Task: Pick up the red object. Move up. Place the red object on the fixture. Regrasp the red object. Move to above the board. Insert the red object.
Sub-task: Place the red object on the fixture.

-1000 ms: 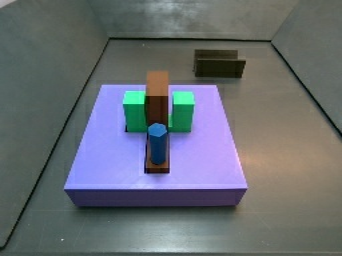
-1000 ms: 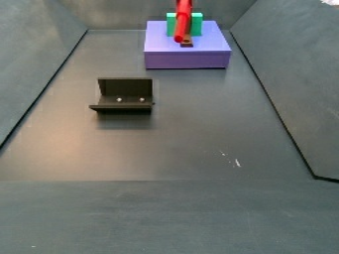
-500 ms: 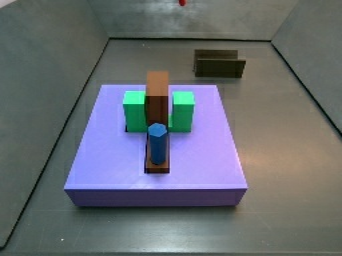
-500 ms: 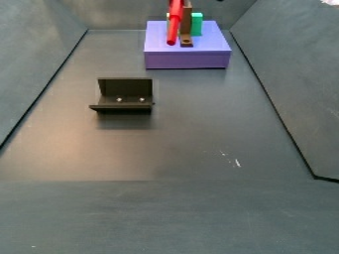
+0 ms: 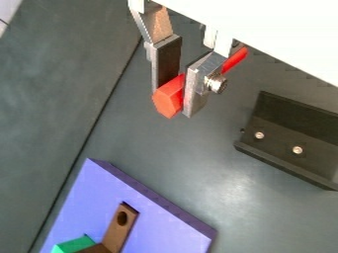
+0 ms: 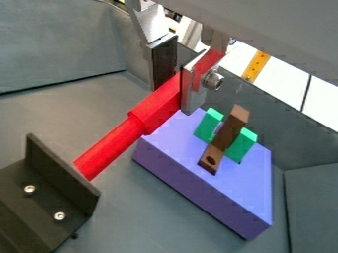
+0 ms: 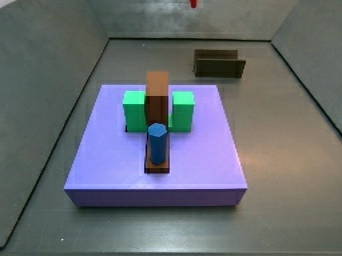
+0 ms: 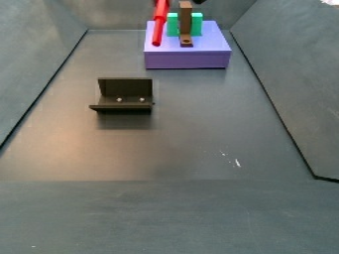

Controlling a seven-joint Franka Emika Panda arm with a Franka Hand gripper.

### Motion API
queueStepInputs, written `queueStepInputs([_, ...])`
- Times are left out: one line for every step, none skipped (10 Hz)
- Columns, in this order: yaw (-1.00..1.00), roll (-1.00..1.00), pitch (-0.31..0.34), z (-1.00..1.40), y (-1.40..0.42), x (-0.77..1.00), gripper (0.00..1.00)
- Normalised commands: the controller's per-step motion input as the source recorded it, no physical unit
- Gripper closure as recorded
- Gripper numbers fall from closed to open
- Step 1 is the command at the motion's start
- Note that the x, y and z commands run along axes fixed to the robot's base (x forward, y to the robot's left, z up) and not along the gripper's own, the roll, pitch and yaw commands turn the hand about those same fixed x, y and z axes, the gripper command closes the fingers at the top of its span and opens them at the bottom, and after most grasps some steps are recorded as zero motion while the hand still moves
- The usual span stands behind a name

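Observation:
My gripper (image 5: 179, 92) is shut on the red object (image 5: 168, 100), a slim red peg clamped crosswise between the two silver fingers. In a wrist view the gripper (image 6: 179, 91) holds the red object (image 6: 117, 143) with most of its length sticking out toward the fixture (image 6: 42, 195). The side views show only the red object (image 8: 159, 24) hanging high, its tip (image 7: 194, 4) at the frame's upper edge in one and well below it in the other; the gripper itself is out of view there. The purple board (image 7: 187, 160) lies below, and the dark fixture (image 8: 123, 95) stands apart on the floor.
On the board stand green blocks (image 7: 134, 110), a tall brown block (image 7: 158, 92) and a blue peg (image 7: 158, 143). Grey walls (image 7: 54, 90) rise around the dark floor (image 8: 172, 169).
In one side view the red object has shifted left across the board's far end. In the other its tip has come into view at the top edge and moved right.

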Motion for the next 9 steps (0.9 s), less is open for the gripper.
queueStepInputs([0.10,-0.39,-0.257,-0.47,0.08,0.95,1.00])
queueStepInputs([0.13,-0.41,-0.211,-0.53,0.11,0.97,1.00])
queueStepInputs([0.14,-0.35,-0.149,-0.51,0.15,0.99,1.00])
queueStepInputs([0.13,-0.23,-0.054,-0.48,0.16,1.00,1.00])
queueStepInputs([0.13,-0.29,0.000,-0.55,0.21,1.00,1.00])
queueStepInputs([0.14,-0.25,0.031,-0.68,0.17,1.00,1.00])
queueStepInputs([0.14,-0.04,0.134,-0.62,0.02,1.00,1.00])
queueStepInputs([0.15,0.03,0.089,-0.45,-0.05,1.00,1.00])
queueStepInputs([0.11,0.12,0.074,-0.36,-0.14,1.00,1.00])
